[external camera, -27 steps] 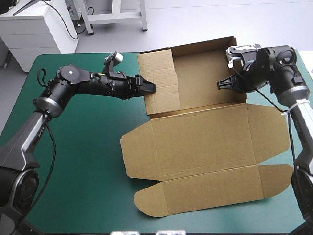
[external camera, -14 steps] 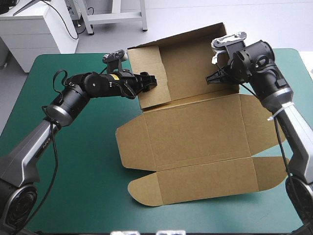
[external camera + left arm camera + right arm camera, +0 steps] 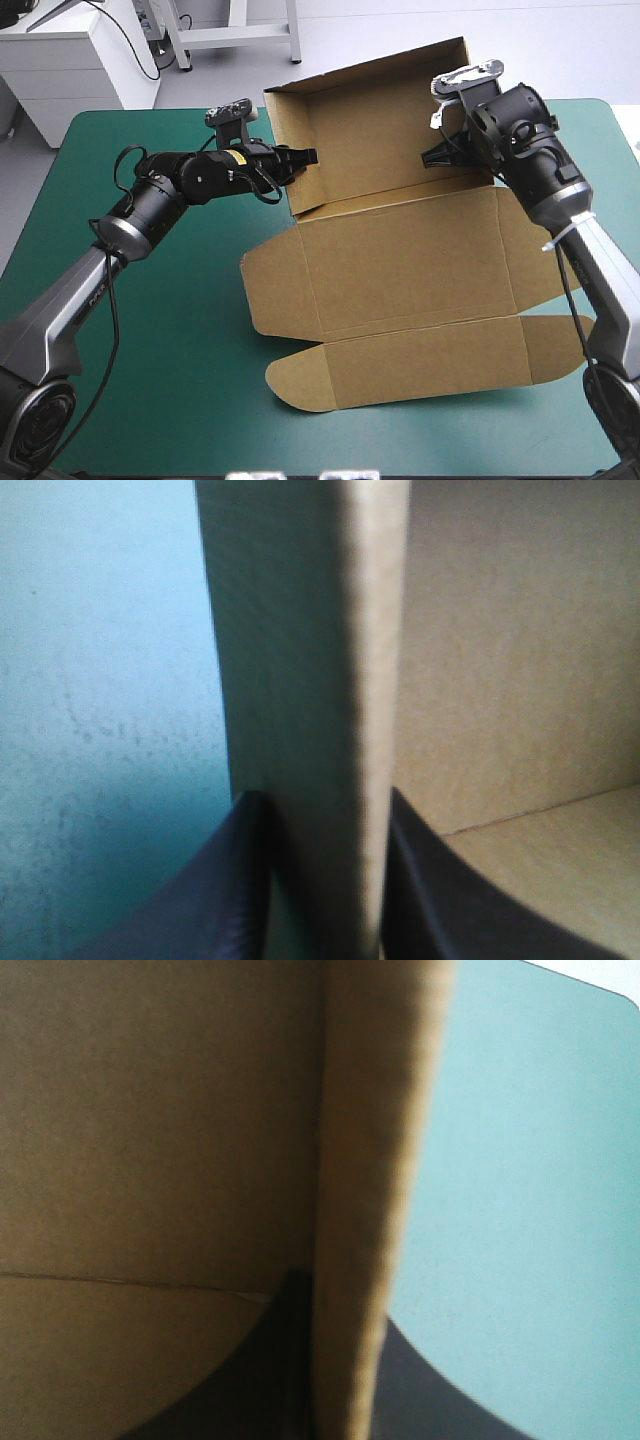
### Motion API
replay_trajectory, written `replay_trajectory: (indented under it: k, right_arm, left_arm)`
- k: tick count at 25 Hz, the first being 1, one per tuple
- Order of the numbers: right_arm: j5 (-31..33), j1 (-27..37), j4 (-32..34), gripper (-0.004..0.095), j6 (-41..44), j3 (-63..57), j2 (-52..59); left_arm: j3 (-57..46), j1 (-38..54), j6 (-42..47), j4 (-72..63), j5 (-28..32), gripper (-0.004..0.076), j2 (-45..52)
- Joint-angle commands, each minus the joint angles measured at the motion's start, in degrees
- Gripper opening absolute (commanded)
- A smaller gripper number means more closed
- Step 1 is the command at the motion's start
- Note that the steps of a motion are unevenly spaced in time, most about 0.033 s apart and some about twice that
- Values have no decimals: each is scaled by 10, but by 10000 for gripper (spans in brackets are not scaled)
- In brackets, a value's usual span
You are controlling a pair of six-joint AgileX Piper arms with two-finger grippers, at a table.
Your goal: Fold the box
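walls of the box [image 3: 400, 270] stood steeper than just before, the back wall now upright at the far side of the surface [image 3: 150, 340]. i noted left gripper [image 3: 306, 155] and right gripper [image 3: 430, 160] each clamped on a side wall. the lid lay flat and tucking remained.

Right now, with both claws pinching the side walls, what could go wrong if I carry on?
The left claw and right claw each hold only a thin wall of the box; either wall could slip free and drop. The lid lies loose on the teal-green cover, so uneven pulling may well skew or drag the whole sheet.
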State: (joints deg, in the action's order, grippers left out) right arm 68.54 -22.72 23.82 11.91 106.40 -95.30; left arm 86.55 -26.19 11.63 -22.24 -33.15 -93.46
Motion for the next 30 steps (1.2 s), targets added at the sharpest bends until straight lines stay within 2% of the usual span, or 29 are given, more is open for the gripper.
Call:
replay_trajectory:
  k: [1,6,9,11,15,17,21,26,28,30]
  right_arm:
    - [-28,-6,-7,-14,-9,18,25]
    - [-24,-6,-7,-14,0,18,25]
    - [-16,-6,-12,-14,35,18,25]
    - [-16,-5,-12,-14,52,18,19]
    - [-9,-2,-34,-14,60,17,3]
    - [-17,7,-68,-14,55,17,-8]
    - [-16,34,-112,-14,54,16,-36]
    - [-8,68,-200,-14,19,16,-75]
    - [-8,75,-213,-14,15,16,-88]
    - [-6,78,-215,-14,6,16,-101]
  left_arm:
    - [19,-7,7,-44,68,-5,33]
    - [19,-7,7,-24,67,-8,33]
    - [19,-7,7,-11,64,-8,33]
    - [25,-7,7,-7,40,-8,29]
    - [97,-7,7,40,-63,-8,-14]
    - [139,-7,7,52,-102,-8,-40]
    - [253,-7,7,94,-224,-8,-103]
    - [349,-7,11,134,-360,-8,-188]
    - [366,-7,9,138,-398,-8,-220]
    - [369,-7,3,135,-405,-8,-244]
